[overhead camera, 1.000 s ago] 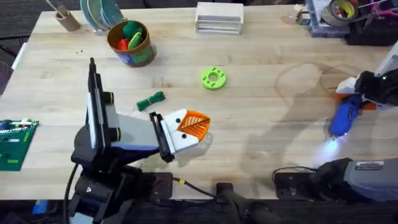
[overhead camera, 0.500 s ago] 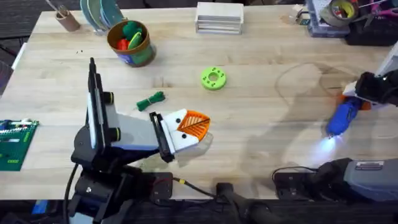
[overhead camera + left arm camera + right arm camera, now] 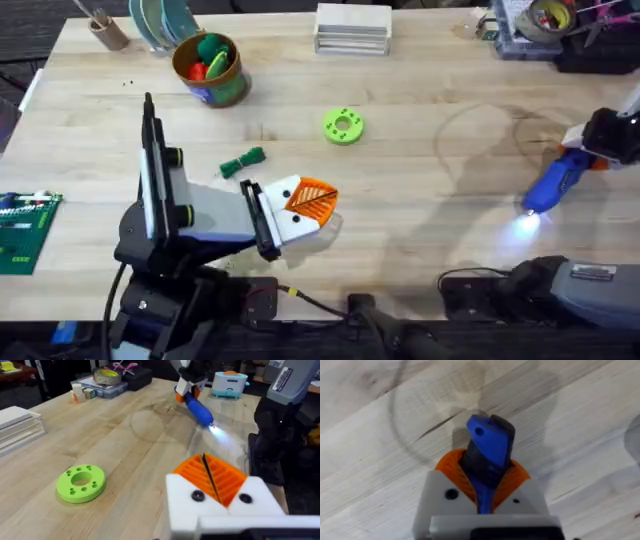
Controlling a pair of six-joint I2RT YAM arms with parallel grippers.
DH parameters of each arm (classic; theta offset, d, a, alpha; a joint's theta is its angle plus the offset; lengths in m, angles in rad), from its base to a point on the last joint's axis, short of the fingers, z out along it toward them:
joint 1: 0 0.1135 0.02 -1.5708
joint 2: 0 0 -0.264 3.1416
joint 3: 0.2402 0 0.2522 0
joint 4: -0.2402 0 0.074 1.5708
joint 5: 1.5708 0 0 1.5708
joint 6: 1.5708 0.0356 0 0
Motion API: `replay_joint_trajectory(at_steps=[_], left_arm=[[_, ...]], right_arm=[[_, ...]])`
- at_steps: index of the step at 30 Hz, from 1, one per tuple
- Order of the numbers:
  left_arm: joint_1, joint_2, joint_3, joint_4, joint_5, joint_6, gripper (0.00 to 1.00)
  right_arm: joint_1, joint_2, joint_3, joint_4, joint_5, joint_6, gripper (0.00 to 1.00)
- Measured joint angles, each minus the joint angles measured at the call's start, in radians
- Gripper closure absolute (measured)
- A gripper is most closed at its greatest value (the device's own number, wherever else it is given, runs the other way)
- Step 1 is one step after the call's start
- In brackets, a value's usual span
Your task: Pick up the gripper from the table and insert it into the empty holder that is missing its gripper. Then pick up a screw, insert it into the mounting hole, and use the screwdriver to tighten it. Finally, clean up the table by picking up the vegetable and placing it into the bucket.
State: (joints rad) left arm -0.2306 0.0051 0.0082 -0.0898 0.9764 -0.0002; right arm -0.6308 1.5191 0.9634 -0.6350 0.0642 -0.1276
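My right gripper (image 3: 582,153) is shut on the handle end of the blue screwdriver (image 3: 553,183), near the table's right edge. The screwdriver slants down, and its lit tip throws a bright spot on the wood. In the right wrist view the screwdriver (image 3: 489,447) is clamped between the orange pads (image 3: 451,467). My left gripper (image 3: 310,203) rests shut at the front centre with nothing held, its orange pads (image 3: 225,477) pressed together. The dark green vegetable (image 3: 243,162) lies just behind it. The bucket (image 3: 210,68) stands at the back left with toys inside. A loose gripper piece, an empty holder and a screw are out of view.
A lime-green disc (image 3: 343,126) with holes lies mid-table. A white stacked box (image 3: 352,28) sits at the back centre and a brown cup (image 3: 105,30) at the back left. Tape and clutter (image 3: 545,18) fill the back right. A green circuit board (image 3: 20,230) lies at the left edge.
My right gripper has shifted a little to the right and away with the screwdriver, and the lit spot has moved slightly left. The left arm has not moved.
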Motion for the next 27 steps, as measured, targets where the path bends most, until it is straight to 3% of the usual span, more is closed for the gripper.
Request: replay_joint_trajectory(at_steps=[9, 18, 27], left_arm=[[0.000, 0.000, 0.000, 0.000, 0.000, 0.000, 0.989], [0.000, 0.000, 0.000, 0.000, 0.000, 0.000, 0.989], [0.000, 0.000, 0.000, 0.000, 0.000, 0.000, 0.989]], right_arm=[[0.000, -0.131, -0.005, 0.015, -0.014, 0.008, 0.896], [0.011, -0.331, -0.006, 0.101, -0.131, 0.016, 0.900], [0.113, -0.562, -0.007, 0.187, -0.247, 0.023, 0.907]])
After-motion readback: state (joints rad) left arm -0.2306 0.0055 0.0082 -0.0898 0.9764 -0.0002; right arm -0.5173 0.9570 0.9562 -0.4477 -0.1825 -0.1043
